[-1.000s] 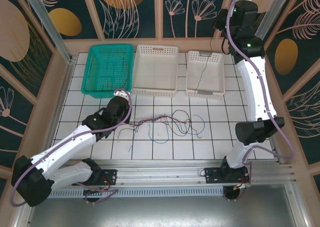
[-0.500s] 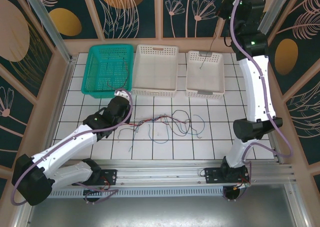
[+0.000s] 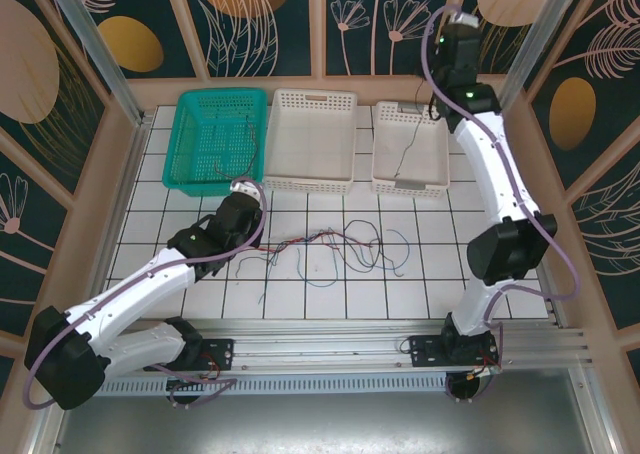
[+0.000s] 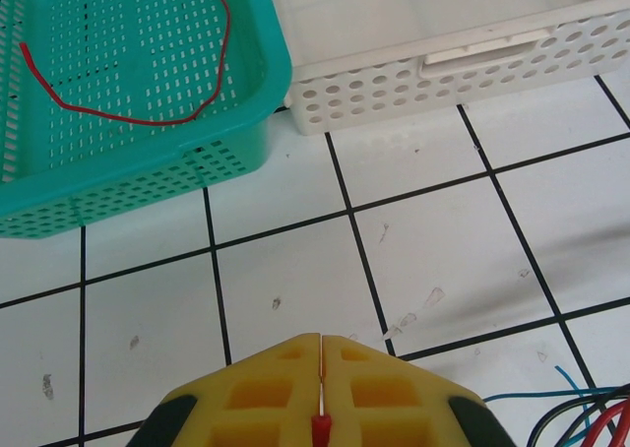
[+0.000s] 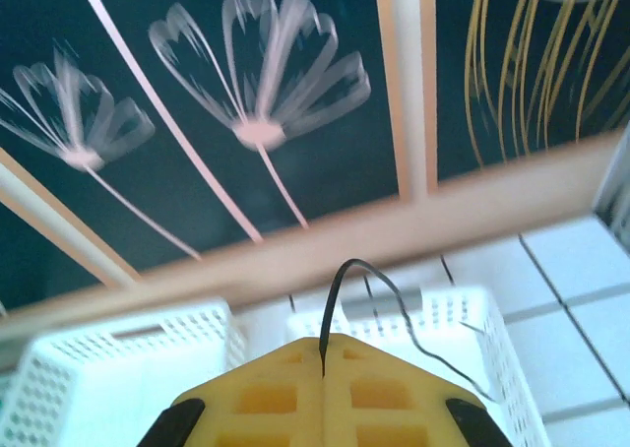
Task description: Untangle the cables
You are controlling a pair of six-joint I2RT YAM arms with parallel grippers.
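— What has each claw got?

— My right claw (image 5: 323,353) is pinched tight on one end of a black cable (image 5: 379,287), high above the right-hand white basket (image 3: 438,166). The cable hangs down, its lower end inside that basket. My left claw (image 4: 322,353) is low over the bench (image 4: 433,240), closed on the tip of a red wire (image 4: 321,429).

— Which step is that?

— Sorting, I'd say: the black one looks free of the tangle (image 3: 340,249) and ready to drop. That calls for parting the right jaws.

— And the left?

— Draw the red wire out slowly, towards the teal basket (image 4: 246,102), where a red cable (image 4: 138,120) already lies.

— Anything in the way?

— Blue and black strands cross mine just beside the claw; they may drag along. The middle white basket (image 3: 310,179) stands near.
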